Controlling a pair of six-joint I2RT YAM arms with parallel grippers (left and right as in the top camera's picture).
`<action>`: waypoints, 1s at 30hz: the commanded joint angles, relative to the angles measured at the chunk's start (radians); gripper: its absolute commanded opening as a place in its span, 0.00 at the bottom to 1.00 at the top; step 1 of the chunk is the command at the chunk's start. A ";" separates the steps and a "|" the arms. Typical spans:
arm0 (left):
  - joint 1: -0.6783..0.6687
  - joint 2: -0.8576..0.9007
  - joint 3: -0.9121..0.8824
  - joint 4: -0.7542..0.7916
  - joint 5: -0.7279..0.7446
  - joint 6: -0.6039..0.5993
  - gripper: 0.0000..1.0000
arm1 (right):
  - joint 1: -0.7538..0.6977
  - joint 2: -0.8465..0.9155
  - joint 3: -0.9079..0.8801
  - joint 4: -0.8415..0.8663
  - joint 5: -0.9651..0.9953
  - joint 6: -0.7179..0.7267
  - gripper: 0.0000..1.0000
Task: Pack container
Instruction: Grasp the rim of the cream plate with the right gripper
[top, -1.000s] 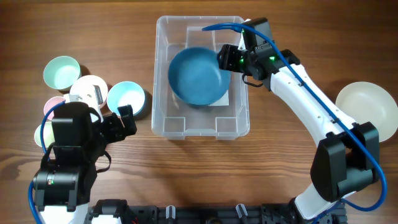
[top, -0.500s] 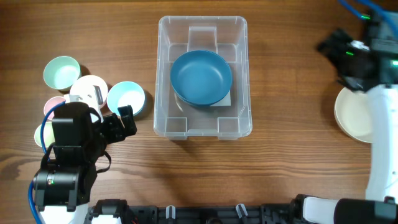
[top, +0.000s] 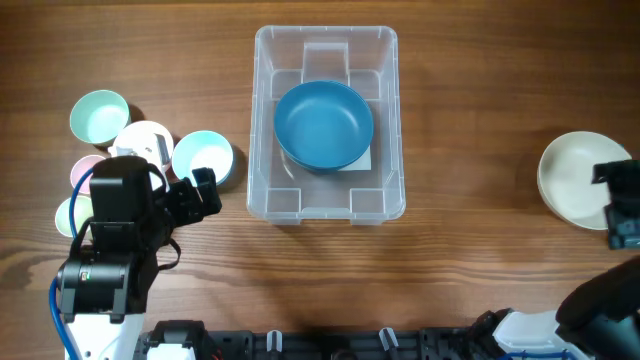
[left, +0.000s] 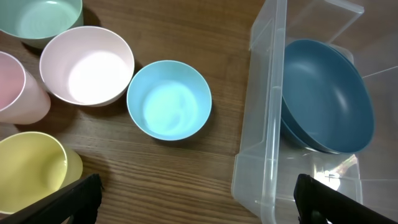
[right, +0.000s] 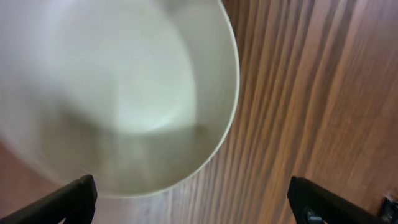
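Observation:
The clear container (top: 262, 120) stands at the table's middle with a dark blue bowl (top: 324, 124) inside it; both also show in the left wrist view, the container (left: 264, 143) and the bowl (left: 326, 93). My left gripper (top: 205, 192) is open and empty, left of the container beside a light blue bowl (top: 203, 157), which the left wrist view (left: 169, 99) shows too. My right gripper (top: 618, 205) is open and empty at the far right edge, over a cream bowl (top: 575, 180), blurred in the right wrist view (right: 124, 93).
A cluster of cups and bowls sits at the left: a mint bowl (top: 98, 115), a white bowl (top: 145, 140), a pink cup (top: 84, 170) and a yellow cup (left: 31, 168). Bare wood lies between the container and the cream bowl.
My right arm let go of the dark blue bowl in the container, swung away to the far right, and now hangs over the cream bowl. The left arm barely moved.

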 joint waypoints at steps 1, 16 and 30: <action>-0.005 0.000 0.018 0.002 0.009 -0.003 1.00 | -0.003 0.024 -0.108 0.095 -0.014 -0.001 1.00; -0.005 0.000 0.018 0.002 0.009 -0.003 1.00 | -0.002 0.024 -0.317 0.412 -0.041 0.025 0.17; -0.005 0.000 0.018 0.002 0.008 -0.003 1.00 | 0.191 -0.089 -0.101 0.335 -0.179 -0.172 0.04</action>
